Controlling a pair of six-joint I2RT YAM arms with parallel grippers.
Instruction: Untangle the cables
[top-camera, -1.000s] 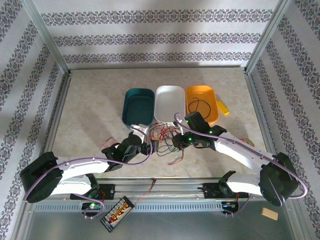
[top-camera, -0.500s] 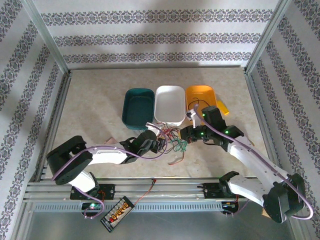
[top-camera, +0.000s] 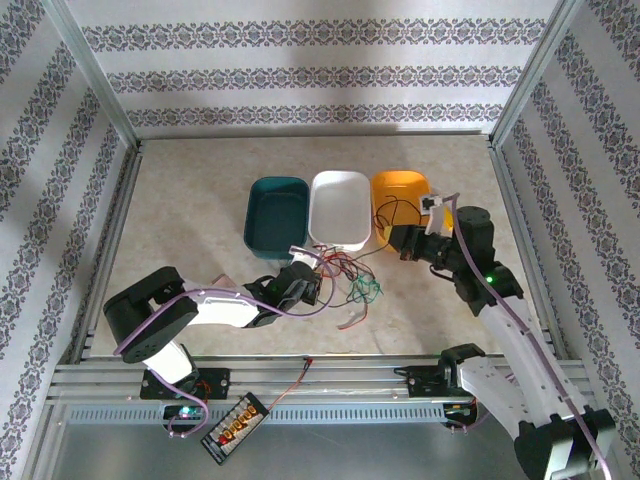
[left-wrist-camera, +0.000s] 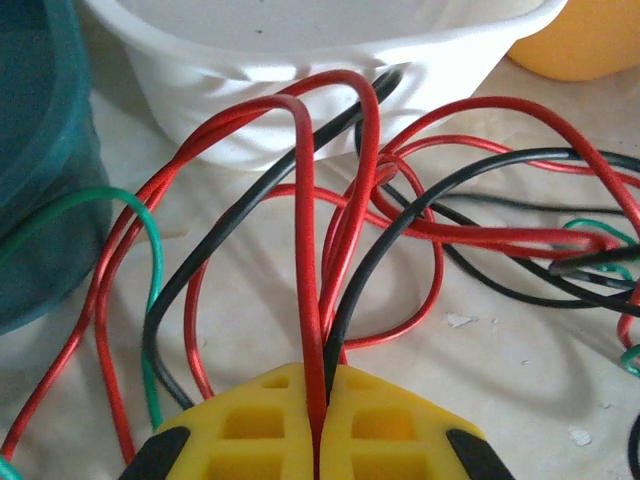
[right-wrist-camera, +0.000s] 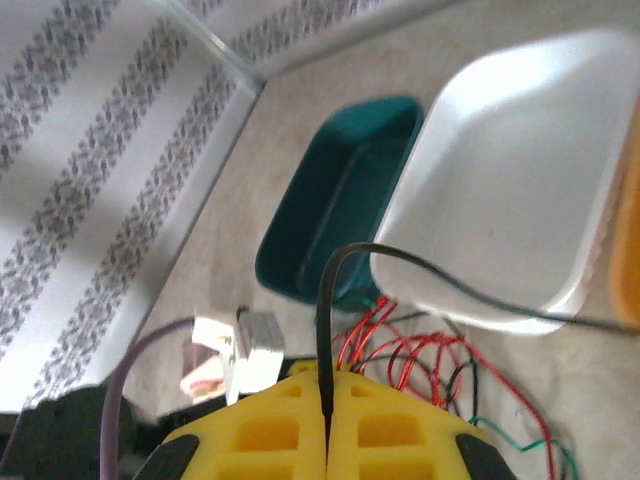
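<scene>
I see the left arm (top-camera: 215, 305) low and stretched forward, left end effector (top-camera: 308, 283) clamped on the cables (left-wrist-camera: 305, 250). The right arm (top-camera: 505, 310) stands high, wrist turned left, right end effector (top-camera: 405, 242) pinching a black cable (right-wrist-camera: 322, 300).

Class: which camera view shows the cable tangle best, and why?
Left wrist: the cable tangle is close up, crossings clear. The top external view shows it small, beside the white tub; the right wrist view shows part, beyond its yellow fingers.
</scene>
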